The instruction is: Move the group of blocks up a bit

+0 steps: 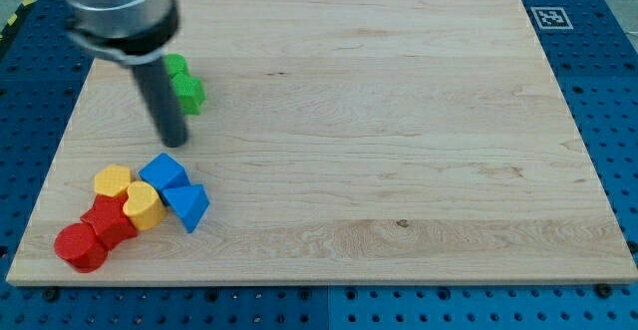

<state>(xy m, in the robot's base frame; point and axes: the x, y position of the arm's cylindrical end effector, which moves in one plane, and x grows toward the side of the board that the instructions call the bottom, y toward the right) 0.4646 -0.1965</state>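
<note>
A group of blocks sits at the view's bottom left of the wooden board [399, 121]. It holds a red cylinder [80, 247], a red block [111, 219], a yellow block [113, 181], a yellow heart-like block [144, 206], a blue block [163, 172] and a blue triangular block [187, 205], all close together or touching. A green block [183, 83] lies apart near the view's upper left, partly hidden by the rod. My tip [173, 143] stands just above the blue block, between it and the green block, touching neither.
A black-and-white marker tag [549, 17] is at the board's top right corner. A blue perforated table [618, 121] surrounds the board. The arm's grey body [118, 11] fills the view's top left.
</note>
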